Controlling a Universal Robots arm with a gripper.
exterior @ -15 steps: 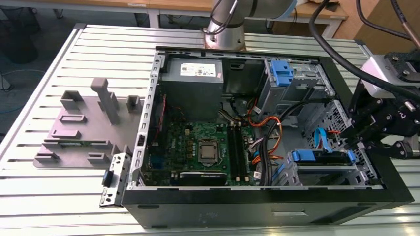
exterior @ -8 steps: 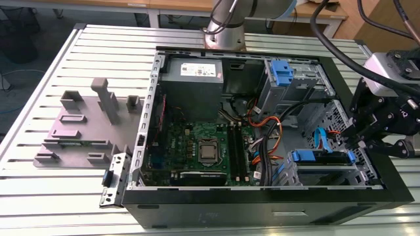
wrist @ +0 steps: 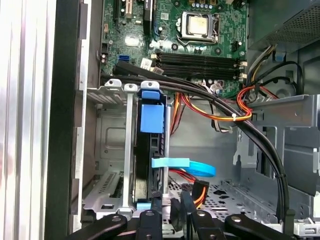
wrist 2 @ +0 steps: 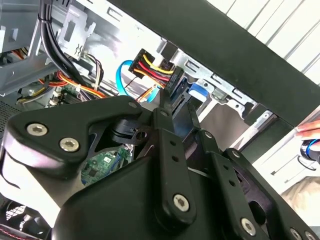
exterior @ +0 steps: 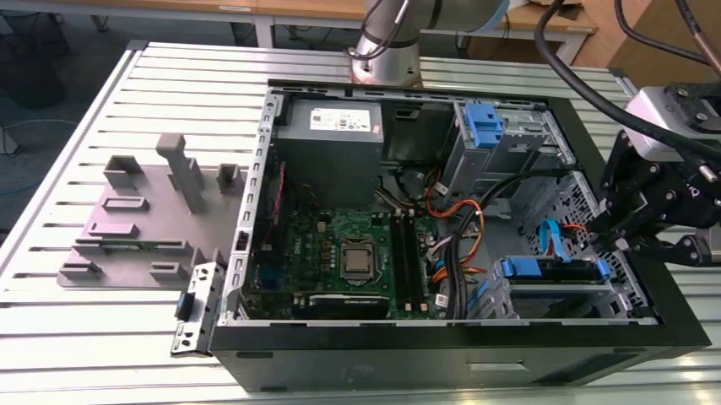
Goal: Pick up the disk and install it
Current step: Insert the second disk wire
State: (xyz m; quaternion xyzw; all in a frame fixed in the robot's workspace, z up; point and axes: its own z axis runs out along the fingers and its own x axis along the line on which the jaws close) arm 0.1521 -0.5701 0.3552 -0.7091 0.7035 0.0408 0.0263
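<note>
Gripper [wrist: 181, 207], fingers narrow & empty, hovers near disk [wrist: 151, 117], seated edge-on in bay [wrist: 107, 145] w/ rails locating it.

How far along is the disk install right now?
Looks done: the disk sits in the bay at the case's corner, on the exterior view's right. In hand: nothing that I can see; the gripper hovers beside that bay. Left: I can't tell whether the disk is fully seated or cabled.
</note>
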